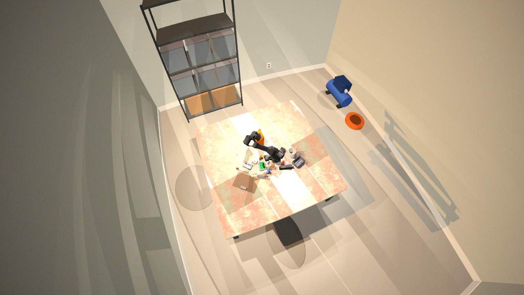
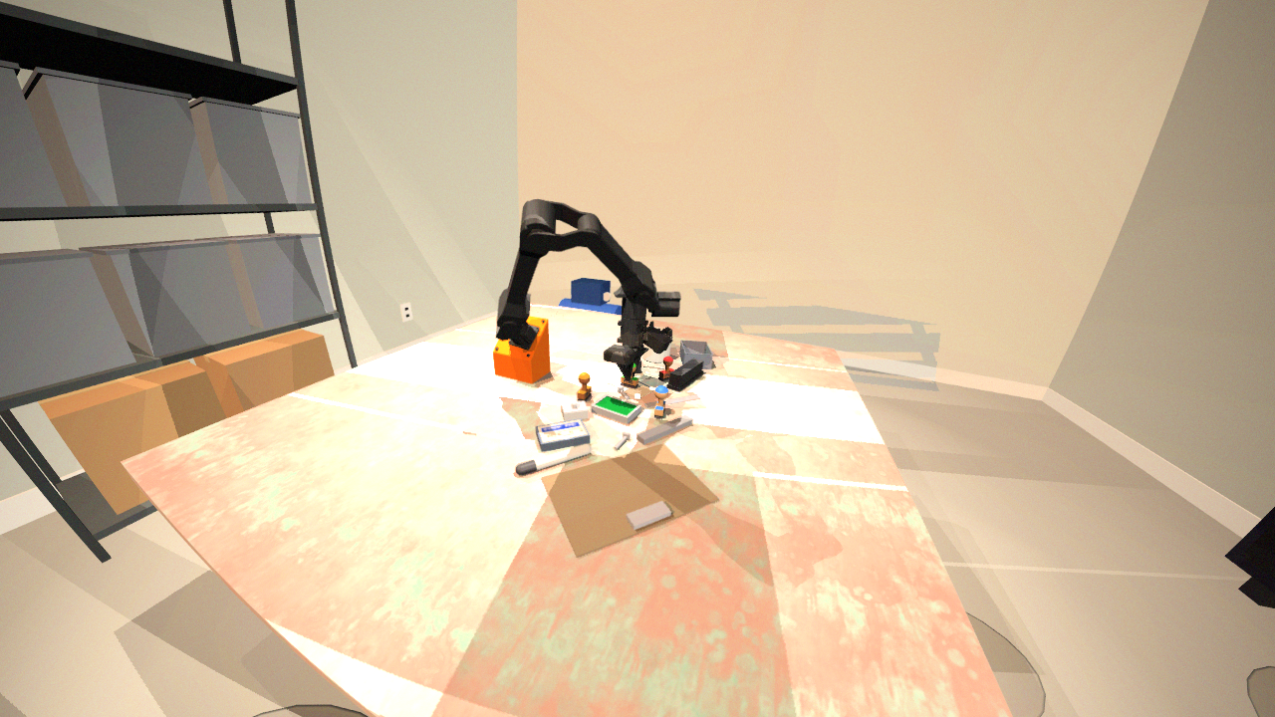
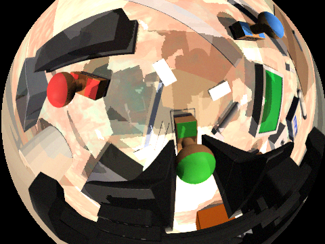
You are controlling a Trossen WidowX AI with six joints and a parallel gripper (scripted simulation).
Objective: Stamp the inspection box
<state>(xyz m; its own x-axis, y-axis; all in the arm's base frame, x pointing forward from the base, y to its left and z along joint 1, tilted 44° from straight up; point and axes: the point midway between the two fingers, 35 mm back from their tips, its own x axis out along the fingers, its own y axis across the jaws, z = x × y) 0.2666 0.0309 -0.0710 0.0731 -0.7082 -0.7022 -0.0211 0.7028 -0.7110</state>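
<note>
My gripper [image 3: 188, 141] [image 2: 629, 374] is shut on the green-knobbed stamp [image 3: 186, 129], which stands about upright over the card. The pale card [image 3: 166, 108] has a blue strip on its left in the wrist view. A thin box outline [image 3: 183, 110] shows around the stamp's base. Whether the base touches the card, and any print beneath it, cannot be seen. The green ink pad [image 3: 273, 102] [image 2: 617, 408] [image 1: 262, 165] lies open, to the right of my gripper in the wrist view.
A red-knobbed stamp [image 3: 61, 89], a black block [image 3: 84, 41] and a mug [image 3: 47, 149] lie left in the wrist view. A blue-knobbed stamp [image 3: 271, 25] [image 2: 661, 400] is upper right there. A yellow-knobbed stamp [image 2: 584, 385] stands behind the pad. White tabs [image 3: 164, 72] [image 3: 219, 90] lie near the box.
</note>
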